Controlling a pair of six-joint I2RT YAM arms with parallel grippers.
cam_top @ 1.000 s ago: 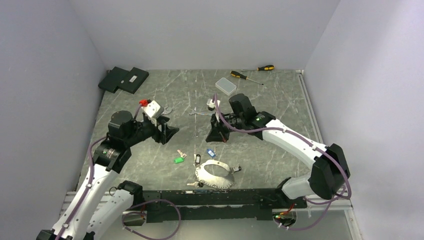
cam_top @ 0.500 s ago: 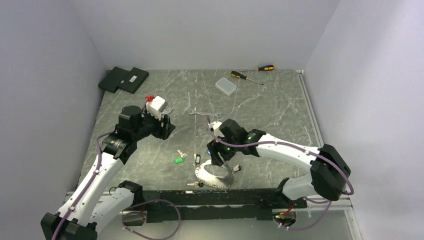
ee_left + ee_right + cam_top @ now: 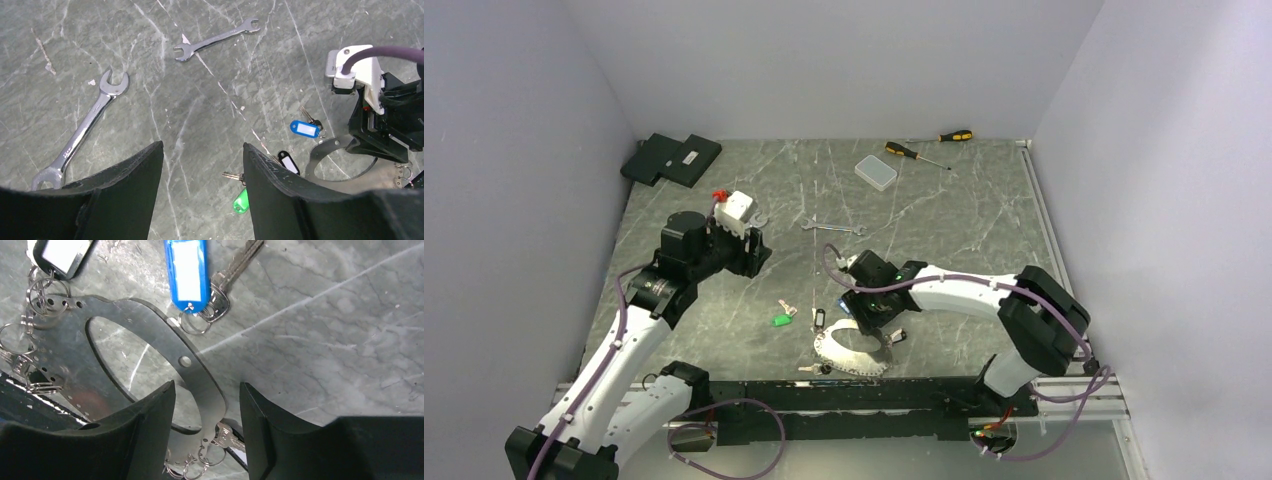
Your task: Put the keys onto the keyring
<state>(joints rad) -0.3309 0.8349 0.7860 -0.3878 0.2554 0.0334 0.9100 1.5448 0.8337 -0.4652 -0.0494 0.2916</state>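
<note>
The keyring point(image 3: 852, 366) is a wide pale grey band loop lying near the table's front edge, with small split rings and a silver key point(image 3: 227, 437) hanging on it. My right gripper point(image 3: 866, 322) is open and low over it; in the right wrist view its jaws point(image 3: 206, 387) straddle the band point(image 3: 192, 365). A blue-tagged key point(image 3: 186, 270) and a black-tagged key point(image 3: 60, 252) lie beside the loop. A green-tagged key point(image 3: 780, 320) lies to the left. My left gripper point(image 3: 759, 255) is open and empty, above the table; its view shows the green tag point(image 3: 241, 201) and blue tag point(image 3: 305, 128).
Two silver spanners point(image 3: 82, 134) point(image 3: 215, 40) lie on the marble table. A clear plastic box point(image 3: 876, 172), two screwdrivers point(image 3: 916, 153) and black boxes point(image 3: 672, 158) sit at the back. A black rail point(image 3: 844, 395) runs along the front edge.
My right arm has swung from mid-table toward the front and come down over the keyring. My left arm has shifted slightly back and right.
</note>
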